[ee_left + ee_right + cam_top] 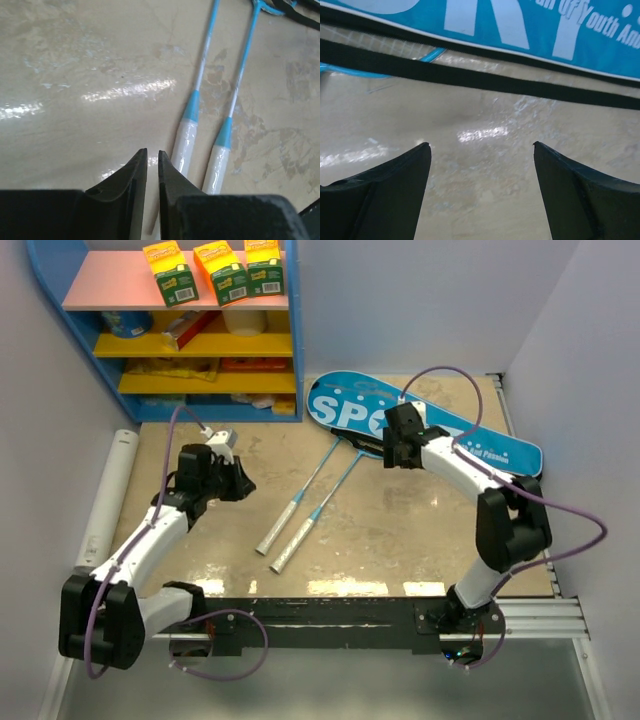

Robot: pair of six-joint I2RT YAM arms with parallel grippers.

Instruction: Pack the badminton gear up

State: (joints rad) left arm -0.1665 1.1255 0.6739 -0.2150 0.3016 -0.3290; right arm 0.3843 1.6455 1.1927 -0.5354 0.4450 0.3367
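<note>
Beige table point(400, 530) noted; packing looks barely begun. Both rackets point(184, 142) lie exposed, handles out, heads at the edge of the blue bag point(480, 445); whether they are inside is unclear. No shuttlecocks visible. Your left gripper point(152, 152) is nearly closed on nothing, the handles just beside it. Your right gripper point(480, 145) gapes wide, empty, near the bag's edge.

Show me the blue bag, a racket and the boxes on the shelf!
Blue bag point(340, 405): top view, on its white lettering.
Racket point(182, 145): left wrist view, on its white handle.
Orange-green boxes point(222, 275): top view, on the middle box's front.
</note>
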